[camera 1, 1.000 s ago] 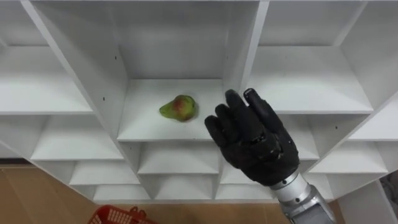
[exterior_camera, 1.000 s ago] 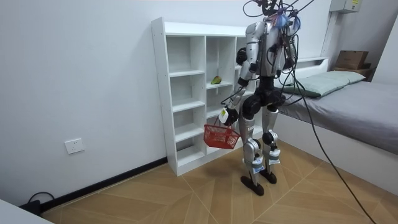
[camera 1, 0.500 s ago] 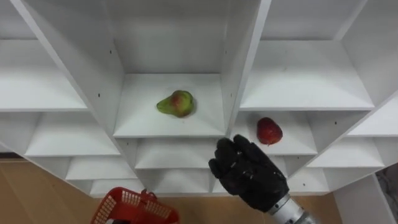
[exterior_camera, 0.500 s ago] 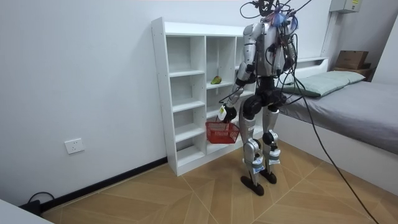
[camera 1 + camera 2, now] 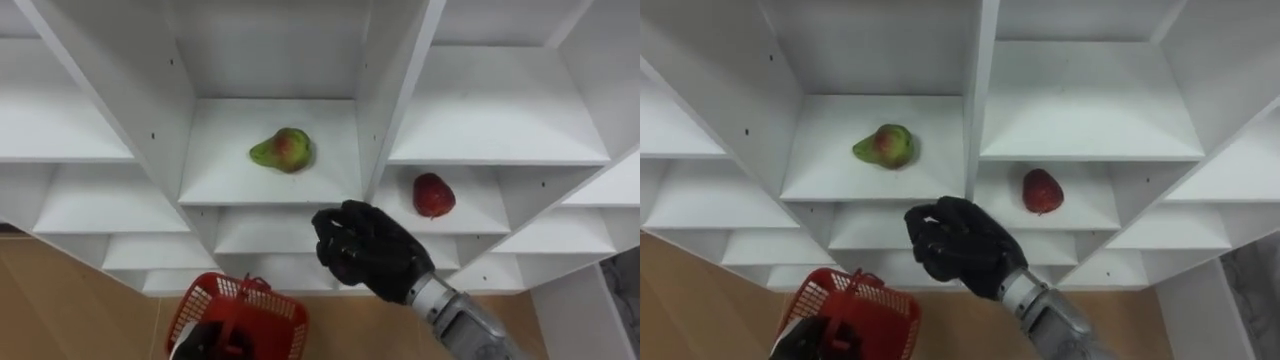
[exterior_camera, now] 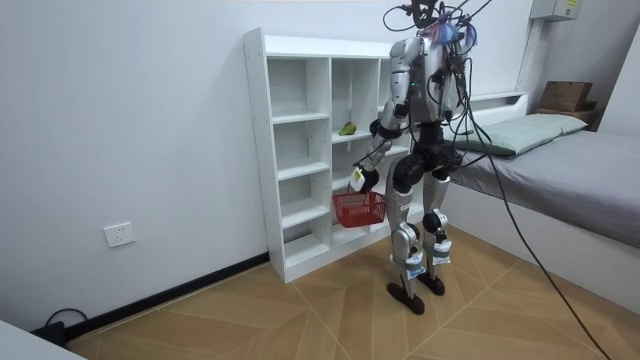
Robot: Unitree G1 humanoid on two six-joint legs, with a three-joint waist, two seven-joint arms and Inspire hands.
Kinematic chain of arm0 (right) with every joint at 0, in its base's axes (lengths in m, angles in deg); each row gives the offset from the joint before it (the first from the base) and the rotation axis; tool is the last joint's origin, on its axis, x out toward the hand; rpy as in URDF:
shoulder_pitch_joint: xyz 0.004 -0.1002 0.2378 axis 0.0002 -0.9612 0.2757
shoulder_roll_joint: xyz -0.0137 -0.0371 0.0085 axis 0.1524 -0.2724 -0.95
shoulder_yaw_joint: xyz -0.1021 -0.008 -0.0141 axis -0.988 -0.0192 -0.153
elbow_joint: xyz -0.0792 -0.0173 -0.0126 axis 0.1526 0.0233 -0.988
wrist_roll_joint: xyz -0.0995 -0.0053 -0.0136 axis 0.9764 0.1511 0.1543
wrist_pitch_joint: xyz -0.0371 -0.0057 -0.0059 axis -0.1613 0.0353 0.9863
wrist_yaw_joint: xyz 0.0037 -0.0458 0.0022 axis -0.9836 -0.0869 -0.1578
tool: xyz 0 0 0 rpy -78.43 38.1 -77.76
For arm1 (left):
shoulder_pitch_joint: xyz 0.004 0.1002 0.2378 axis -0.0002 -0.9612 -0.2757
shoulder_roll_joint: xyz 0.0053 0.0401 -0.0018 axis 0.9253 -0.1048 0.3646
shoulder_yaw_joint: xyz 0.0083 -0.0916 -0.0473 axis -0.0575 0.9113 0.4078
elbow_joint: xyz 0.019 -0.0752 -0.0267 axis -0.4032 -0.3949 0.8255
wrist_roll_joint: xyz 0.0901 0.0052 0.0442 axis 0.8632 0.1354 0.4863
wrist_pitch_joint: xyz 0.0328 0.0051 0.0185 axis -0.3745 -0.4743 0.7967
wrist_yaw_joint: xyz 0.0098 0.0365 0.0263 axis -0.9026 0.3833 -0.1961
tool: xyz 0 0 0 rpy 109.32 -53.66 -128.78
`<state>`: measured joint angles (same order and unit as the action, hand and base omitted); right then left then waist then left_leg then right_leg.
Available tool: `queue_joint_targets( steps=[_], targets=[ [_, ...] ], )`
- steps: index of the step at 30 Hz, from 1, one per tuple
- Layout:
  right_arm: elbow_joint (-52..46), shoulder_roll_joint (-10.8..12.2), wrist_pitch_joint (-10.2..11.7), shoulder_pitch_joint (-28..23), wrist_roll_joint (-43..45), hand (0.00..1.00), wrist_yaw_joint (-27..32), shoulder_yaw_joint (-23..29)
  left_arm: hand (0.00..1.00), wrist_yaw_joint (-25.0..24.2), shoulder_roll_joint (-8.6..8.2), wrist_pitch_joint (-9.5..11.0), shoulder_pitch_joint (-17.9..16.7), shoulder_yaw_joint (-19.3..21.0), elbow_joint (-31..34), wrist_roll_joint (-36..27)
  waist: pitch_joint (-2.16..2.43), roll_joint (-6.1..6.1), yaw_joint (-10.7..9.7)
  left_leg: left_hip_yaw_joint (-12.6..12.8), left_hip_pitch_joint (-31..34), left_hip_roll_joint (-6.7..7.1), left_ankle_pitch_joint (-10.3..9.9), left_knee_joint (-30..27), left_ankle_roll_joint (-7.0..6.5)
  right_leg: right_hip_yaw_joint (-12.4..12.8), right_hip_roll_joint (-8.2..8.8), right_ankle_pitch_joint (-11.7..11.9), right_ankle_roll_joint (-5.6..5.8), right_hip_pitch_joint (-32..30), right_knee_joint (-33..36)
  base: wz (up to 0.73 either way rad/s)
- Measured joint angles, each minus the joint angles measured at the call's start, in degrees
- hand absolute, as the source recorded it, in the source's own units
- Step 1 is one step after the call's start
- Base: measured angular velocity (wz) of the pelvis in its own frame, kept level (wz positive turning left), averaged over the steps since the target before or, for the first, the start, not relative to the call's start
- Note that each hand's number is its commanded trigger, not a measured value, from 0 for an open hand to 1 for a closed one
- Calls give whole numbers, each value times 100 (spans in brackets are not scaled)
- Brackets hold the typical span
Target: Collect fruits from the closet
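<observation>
A green-red pear lies on a shelf in the middle column of the white closet. One compartment to the right and lower sits a red apple. My right hand hangs in front of the shelf edge below the pear, fingers curled, holding nothing; it is left of the apple and not touching it. Low at the left, my left hand grips the handle of the red basket. In the room view the basket hangs close in front of the closet's lower shelves.
The other closet compartments in view are bare. The robot stands upright facing the closet on a wooden floor. A bed stands behind it at the room view's right.
My right hand has dropped from in front of the pear's compartment to below its shelf, and its fingers have curled. The basket has come up into view, nearer the closet.
</observation>
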<state>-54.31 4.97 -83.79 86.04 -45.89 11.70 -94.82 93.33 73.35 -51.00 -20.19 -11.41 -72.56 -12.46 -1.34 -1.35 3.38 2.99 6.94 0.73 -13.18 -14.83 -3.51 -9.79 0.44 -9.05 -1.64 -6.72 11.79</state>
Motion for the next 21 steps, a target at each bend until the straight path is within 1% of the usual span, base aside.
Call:
queue_joint_targets(
  steps=[2, 5, 8, 9, 10, 12, 14, 15, 17, 21],
  targets=[
    [108, 10, 0, 181, 10, 100, 116, -1, 100, -28, -4, 1, 85, -11, 52, -18, -4, 11, 10, 0, 52, 5, 17, 4, -2, -56, 12, 3, -4, -48, 4, 0],
    [323, 55, -10, 503, 152, 100, 311, -33, 100, -126, -41, -5, 251, -18, 52, -227, -4, 19, -3, -30, 84, 7, 38, 7, 0, -137, 25, 14, -13, -69, 5, 6],
    [461, 80, 2, 554, 284, 100, 419, -39, 100, -220, -104, -5, 314, -86, 56, -423, -21, 48, 1, -78, 73, 11, 40, 7, 2, -252, 35, 14, -13, -29, -10, 9],
    [473, 82, 8, 575, 323, 100, 422, -42, 100, -246, -110, -7, 314, -165, 56, -591, -34, 68, -12, -77, 78, 11, 41, 6, 3, -298, 40, 16, -15, -30, -9, 0],
    [484, 95, 21, 595, 338, 100, 418, -43, 100, -282, -138, -7, 315, -193, 56, -745, -49, 92, -16, -74, 82, 10, 41, 5, 3, -304, 41, 18, -17, -32, -8, 0],
    [507, 103, 54, 618, 340, 100, 424, -41, 100, -344, -195, -7, 323, -186, 55, -943, -63, 119, -17, -72, 93, 10, 45, 5, 5, -314, 43, 21, -23, -40, -7, 0],
    [530, 149, 74, 642, 363, 100, 467, -40, 100, -386, -216, -7, 341, -186, 55, -1001, -63, 122, -17, -91, 141, 10, 66, -1, 14, -338, 46, 26, -31, -60, 5, 5],
    [537, 176, 120, 675, 422, 100, 483, -38, 100, -391, -222, -7, 388, -193, 56, -1001, -62, 120, -18, -113, 177, 12, 91, -3, 22, -352, 52, 33, -43, -120, 29, 7],
    [574, 191, 136, 774, 458, 100, 482, -40, 100, -395, -224, -7, 460, -250, 57, -1007, -63, 120, -22, -123, 277, 20, 147, 7, 33, -368, 67, 44, -61, -252, 94, 5],
    [850, 271, 193, 991, 419, 100, 489, -47, 100, -484, -300, -7, 484, -366, 68, -1069, -63, 119, -24, -149, 364, 17, 221, 24, 68, -442, 69, 77, -115, -319, 97, 7]
  ],
)
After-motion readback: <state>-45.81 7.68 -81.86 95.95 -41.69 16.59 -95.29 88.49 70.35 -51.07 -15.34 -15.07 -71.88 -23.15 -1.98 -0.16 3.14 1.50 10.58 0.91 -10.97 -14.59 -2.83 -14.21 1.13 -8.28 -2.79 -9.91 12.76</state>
